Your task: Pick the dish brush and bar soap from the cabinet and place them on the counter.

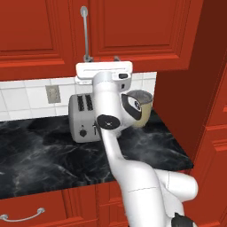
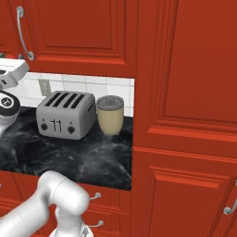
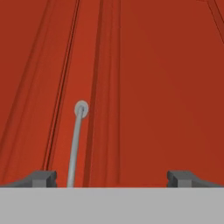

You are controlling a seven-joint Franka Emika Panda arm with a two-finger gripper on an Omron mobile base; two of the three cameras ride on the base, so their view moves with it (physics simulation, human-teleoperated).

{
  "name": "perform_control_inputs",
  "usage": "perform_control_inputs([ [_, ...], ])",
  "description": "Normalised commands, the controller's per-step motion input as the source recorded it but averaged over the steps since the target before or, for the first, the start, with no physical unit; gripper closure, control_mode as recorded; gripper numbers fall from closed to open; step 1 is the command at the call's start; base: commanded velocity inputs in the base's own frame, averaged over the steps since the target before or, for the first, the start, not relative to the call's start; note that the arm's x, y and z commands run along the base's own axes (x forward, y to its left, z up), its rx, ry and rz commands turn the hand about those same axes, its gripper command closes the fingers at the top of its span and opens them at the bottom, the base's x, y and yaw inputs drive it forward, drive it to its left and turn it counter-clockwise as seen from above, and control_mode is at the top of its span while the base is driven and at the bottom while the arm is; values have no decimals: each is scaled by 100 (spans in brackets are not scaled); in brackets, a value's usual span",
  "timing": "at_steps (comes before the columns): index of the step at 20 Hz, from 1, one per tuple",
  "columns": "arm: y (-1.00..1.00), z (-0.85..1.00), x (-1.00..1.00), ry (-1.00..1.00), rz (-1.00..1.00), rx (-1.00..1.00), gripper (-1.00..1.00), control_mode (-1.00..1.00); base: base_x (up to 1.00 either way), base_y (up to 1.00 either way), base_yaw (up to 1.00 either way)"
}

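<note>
Red cabinet doors fill the wall above my black marble table; both stand closed. My claw hangs with jaws wide apart just below the silver handle. Toaster and beige cup sit toward the table's back right corner.

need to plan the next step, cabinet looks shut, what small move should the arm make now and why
Probably shift the gripper sideways so the silver handle sits between the fingers, then close. The cabinet door is shut, the fingers are wide open, and in the hand view the handle sits off-centre, close to one finger. Brush and soap are presumably inside.
</note>
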Motion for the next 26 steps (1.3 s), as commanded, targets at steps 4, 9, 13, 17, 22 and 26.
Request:
perform_control_inputs([
  [4,9,-2,37,0,0,0,-100,-100,0,0,0],
  [9,19,0,33,0,-2,0,-100,-100,0,0,0],
  [13,24,0,29,0,-3,0,-100,-100,0,0,0],
  [17,19,0,29,0,-3,0,-100,-100,0,0,0],
  [22,3,0,31,4,-3,-1,-100,-100,0,0,0],
  [26,4,0,32,2,-2,0,-100,-100,0,0,0],
])
